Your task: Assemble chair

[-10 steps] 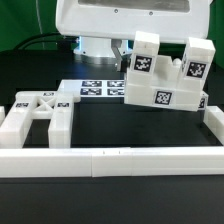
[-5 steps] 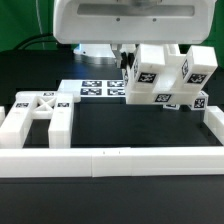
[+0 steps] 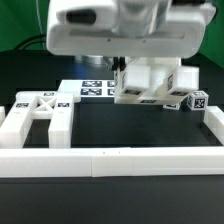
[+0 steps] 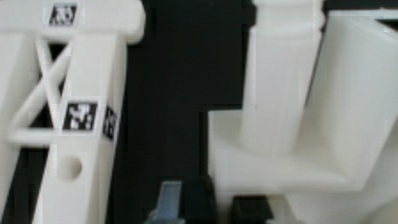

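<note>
Tool: I am holding my tool (image 3: 122,80) closed, with a thin part of the seat block between its fingers. It is hanging at the far side of the worktop (image 3: 120,128), touching the seat block's face on the exterior view's left.
Seat block: The chair's seat block (image 3: 148,82) is sitting far and toward the exterior view's right. It is tilting, and its tagged leg ends are pointing at the near side. Its low edge is hanging clear of the worktop.
Cross-braced panel: The cross-braced panel (image 3: 35,108) is lying at the exterior view's left, well apart from the seat block. The wrist view is showing a dark strip of bare worktop between the two.
Why held so: Closed fingers are gripping a thin edge of the block, so I judge that I am carrying it, not pushing or steadying it.
Edges: The border wall (image 3: 110,160) is closing off the near side and both ends. The leg ends are hanging clear of its right run, so I am finding some room there.
Open room: The middle of the worktop is lying bare. That is the lane I am counting on for bringing the parts together.
Marker board: The marker board (image 3: 88,88) is lying flat and far, to the left of my tool, and is blocking nothing.
</note>
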Controlling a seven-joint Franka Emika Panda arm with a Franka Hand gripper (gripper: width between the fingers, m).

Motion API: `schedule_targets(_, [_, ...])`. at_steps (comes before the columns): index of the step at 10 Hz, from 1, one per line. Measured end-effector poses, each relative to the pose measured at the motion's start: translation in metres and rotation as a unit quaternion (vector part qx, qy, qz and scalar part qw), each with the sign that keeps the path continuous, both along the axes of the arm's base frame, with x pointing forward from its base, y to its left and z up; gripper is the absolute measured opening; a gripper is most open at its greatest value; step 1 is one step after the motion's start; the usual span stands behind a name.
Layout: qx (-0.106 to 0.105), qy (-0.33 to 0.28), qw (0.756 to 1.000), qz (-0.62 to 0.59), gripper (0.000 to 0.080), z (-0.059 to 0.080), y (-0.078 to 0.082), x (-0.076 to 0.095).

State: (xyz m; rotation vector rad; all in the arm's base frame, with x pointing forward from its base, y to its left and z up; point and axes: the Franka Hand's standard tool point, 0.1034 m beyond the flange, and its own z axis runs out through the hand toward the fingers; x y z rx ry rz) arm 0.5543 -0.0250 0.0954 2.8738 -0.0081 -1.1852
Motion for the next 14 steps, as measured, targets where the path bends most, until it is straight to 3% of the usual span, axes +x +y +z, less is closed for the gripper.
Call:
schedule_targets(3, [-0.054, 0.138, 0.986, -0.078, 0.0032, -0.017, -0.005, -0.023])
schedule_targets(4, [-0.061, 0.154, 0.983, -0.083, 0.0032, -0.028, -0.004, -0.022])
schedule_targets(7, [-0.058, 0.119, 0.988, -0.079, 0.0032, -0.035, 0.003, -0.021])
schedule_targets(8, [-0.059, 0.123, 0.987, -0.081, 0.0222, -0.038, 0.002, -0.023])
schedule_targets(9, [-0.059, 0.124, 0.987, -0.082, 0.0222, -0.04, 0.001, -0.023])
schedule_targets(10, [-0.061, 0.123, 0.987, -0.081, 0.0405, -0.04, 0.0, -0.023])
schedule_targets(11, [-0.067, 0.123, 0.987, -0.077, 0.054, -0.041, -0.003, -0.023])
schedule_targets(12, [-0.076, 0.124, 0.987, -0.068, 0.054, -0.041, -0.009, -0.024])
schedule_targets(13, [-0.085, 0.123, 0.987, -0.052, 0.063, -0.038, -0.017, -0.022])
schedule_targets(14, [-0.088, 0.118, 0.988, -0.034, 0.0643, -0.034, -0.024, -0.019])
